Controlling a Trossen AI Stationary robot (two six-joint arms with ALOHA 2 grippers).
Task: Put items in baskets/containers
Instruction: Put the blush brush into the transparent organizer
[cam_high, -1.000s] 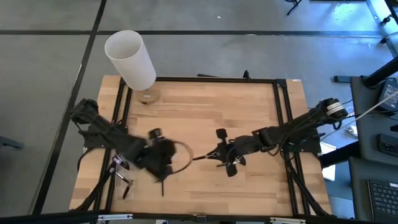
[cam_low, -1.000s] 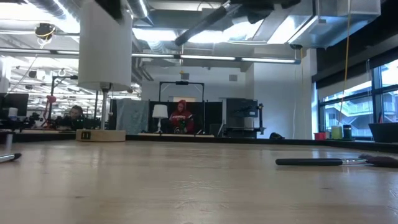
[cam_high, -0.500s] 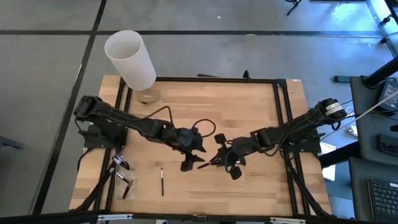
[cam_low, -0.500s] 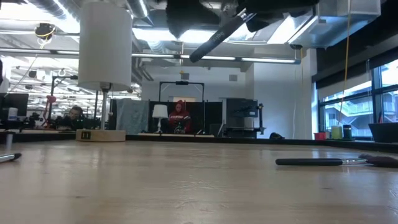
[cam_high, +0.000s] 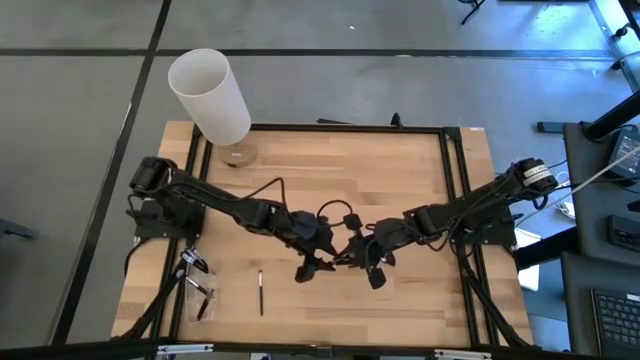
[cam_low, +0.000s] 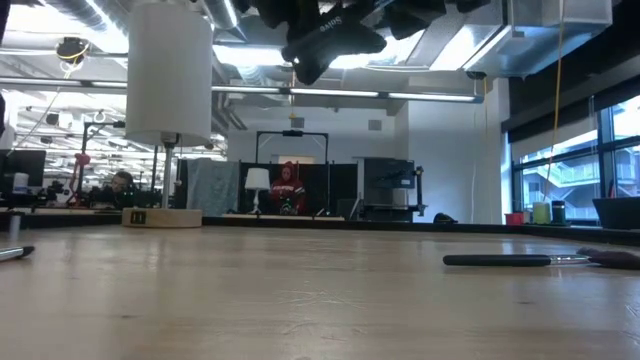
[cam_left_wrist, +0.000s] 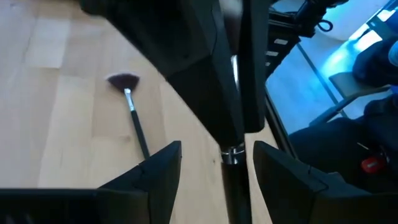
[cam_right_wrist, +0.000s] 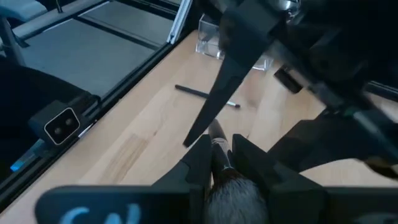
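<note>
My right gripper hangs over the table's middle, shut on a thin dark makeup brush. My left gripper reaches in from the left. It is open, and its fingers stand on either side of that brush's handle without touching it. The see-through container sits by the near-left corner with several brushes in it. One dark fan-headed brush lies flat beside it on the wood. My right gripper pinches the brush between its two fingers just ahead of the bushy tuft, which lies back between the fingers. The fingers come level from the table's right, along the brush. The handle sticks out toward the left gripper, lifted clear of the table.
A tall white cylinder stands on a round wooden base at the far-left corner. The loose dark brush lies flat in the low view. A black frame edges the table. Bare wood spreads across the far half.
My left arm has swung from above the loose brush toward the table's middle, up to the right gripper. Its open fingers now flank the held brush. The right gripper has stayed nearly in place, still shut on the brush.
</note>
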